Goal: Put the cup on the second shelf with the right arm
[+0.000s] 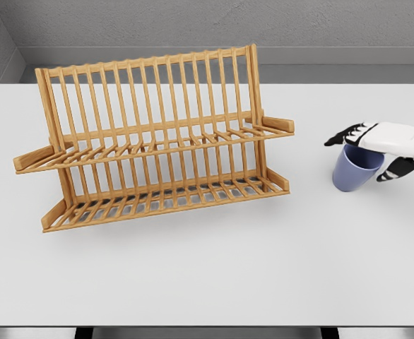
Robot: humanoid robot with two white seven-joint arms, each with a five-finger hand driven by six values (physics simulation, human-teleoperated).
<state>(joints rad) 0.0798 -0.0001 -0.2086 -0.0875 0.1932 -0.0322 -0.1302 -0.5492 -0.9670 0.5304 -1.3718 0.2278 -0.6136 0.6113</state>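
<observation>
A blue cup (354, 169) stands on the white table at the right, tilted slightly. My right hand (373, 152) comes in from the right edge and sits over the cup's rim, black fingers (345, 134) reaching past its far side and the thumb (399, 169) down beside its right wall. Whether the fingers press the cup is not clear. The wooden rack (157, 141) stands left of centre with two slatted shelves, an upper one (157, 147) and a lower one (168, 198); both hold nothing. The left arm does not show.
The white table (207, 275) ends at its front edge near the bottom of the picture. A grey wall runs behind it. About a cup's width of table lies between the rack's right end and the cup.
</observation>
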